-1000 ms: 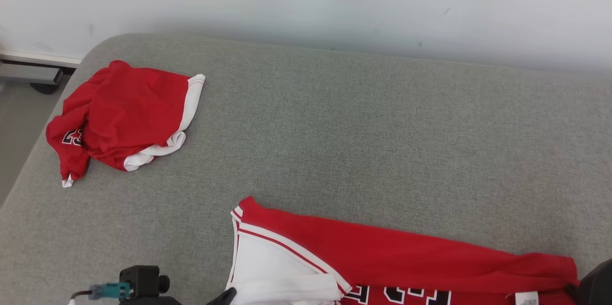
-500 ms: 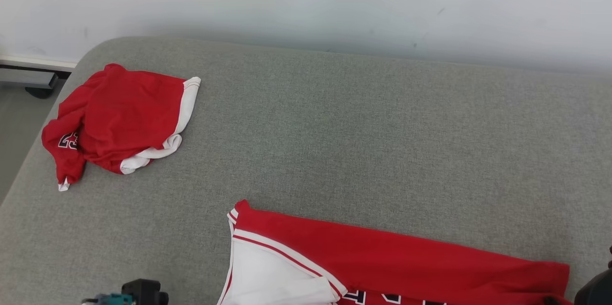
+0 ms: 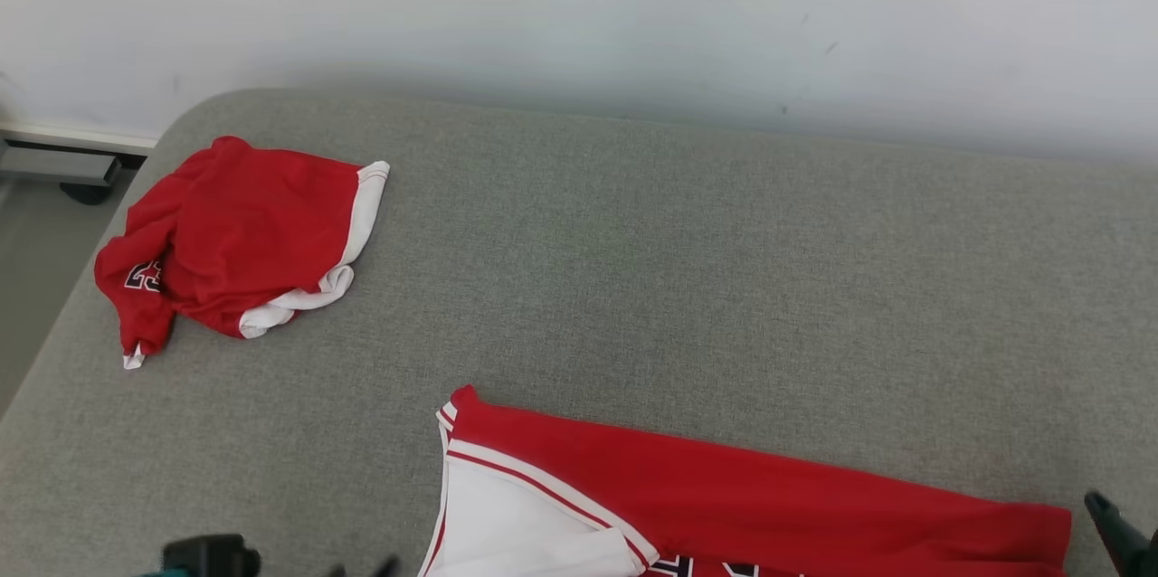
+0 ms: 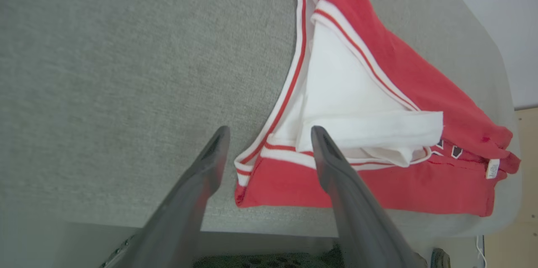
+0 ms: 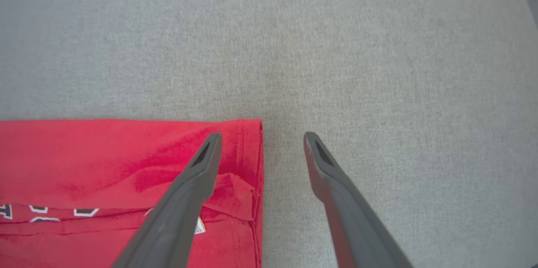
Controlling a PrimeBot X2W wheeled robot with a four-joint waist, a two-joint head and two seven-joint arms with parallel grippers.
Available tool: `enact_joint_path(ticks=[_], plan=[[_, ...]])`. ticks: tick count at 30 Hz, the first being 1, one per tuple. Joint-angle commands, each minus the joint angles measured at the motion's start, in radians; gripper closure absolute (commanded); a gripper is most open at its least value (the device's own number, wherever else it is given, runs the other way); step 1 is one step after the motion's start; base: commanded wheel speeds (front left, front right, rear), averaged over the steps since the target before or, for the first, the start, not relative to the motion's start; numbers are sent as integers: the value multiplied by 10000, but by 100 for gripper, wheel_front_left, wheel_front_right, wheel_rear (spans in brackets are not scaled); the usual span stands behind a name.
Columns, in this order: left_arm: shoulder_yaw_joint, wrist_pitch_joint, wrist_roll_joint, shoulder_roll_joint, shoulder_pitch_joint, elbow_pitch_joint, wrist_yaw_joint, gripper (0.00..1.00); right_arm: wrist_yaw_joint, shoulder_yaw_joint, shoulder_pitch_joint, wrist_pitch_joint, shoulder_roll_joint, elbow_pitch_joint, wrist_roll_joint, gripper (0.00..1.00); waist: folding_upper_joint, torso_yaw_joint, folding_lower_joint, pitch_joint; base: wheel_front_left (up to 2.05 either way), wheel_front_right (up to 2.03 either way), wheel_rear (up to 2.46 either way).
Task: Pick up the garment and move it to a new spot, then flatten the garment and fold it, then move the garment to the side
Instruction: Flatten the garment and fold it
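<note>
Surface: grey fabric-covered tabletop (image 3: 678, 269) with a rounded far-left corner; a pale wall (image 3: 579, 7) rises behind it.
Left gripper (image 4: 270, 133): fingers spread wide with nothing between them, poised over the garment's corner with the red-and-white trim.
Right gripper (image 5: 261, 135): fingers also spread wide and empty, straddling the garment's right edge, one finger over red cloth and the other over bare grey fabric.
Garment (image 3: 742, 505): red jersey with a white panel and dark lettering, folded into a long band at the near edge of the tabletop, between the two grippers.
Tag (image 4: 491, 168): small and white, at the garment's right end.
Second garment (image 3: 235, 233): red and white, bunched near the far-left corner, well apart.
</note>
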State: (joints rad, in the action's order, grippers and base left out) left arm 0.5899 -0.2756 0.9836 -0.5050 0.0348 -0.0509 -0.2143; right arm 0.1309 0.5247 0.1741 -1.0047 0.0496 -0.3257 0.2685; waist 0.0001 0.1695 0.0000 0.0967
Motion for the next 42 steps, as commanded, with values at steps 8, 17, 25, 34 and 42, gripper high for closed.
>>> enact_joint_path(ticks=[8, 17, 25, 34, 42], plan=[[-1003, 3571, -1472, 476, -243, -719, -21, 0, -7, -961, 58, 4020, 29, 370, 766, 0, -1, -11, 0, -834, 0, 0, 0], [-1949, 5308, -2328, 1132, 2, -1363, -244, 0, -7, -2029, 206, 7526, 26, 1841, 1416, 0, -1, -287, 0, -1547, 0, 0, 0], [-1483, 5071, -3042, 905, -274, -1244, -161, 0, -7, -3258, -106, 9611, 27, 2660, 1756, 0, -1, -467, 0, -1786, 0, 0, 0], [-755, 4145, -3553, 633, -923, -535, -50, 0, -6, -3898, -316, 9831, 29, 3692, 1125, 0, -1, -546, 0, -1930, 0, 0, 0], [-671, 3989, -3710, 487, -972, 41, -126, 0, -6, -4194, -545, 9543, 26, 3871, 844, 0, -1, -693, 0, -1897, 0, 0, 0]])
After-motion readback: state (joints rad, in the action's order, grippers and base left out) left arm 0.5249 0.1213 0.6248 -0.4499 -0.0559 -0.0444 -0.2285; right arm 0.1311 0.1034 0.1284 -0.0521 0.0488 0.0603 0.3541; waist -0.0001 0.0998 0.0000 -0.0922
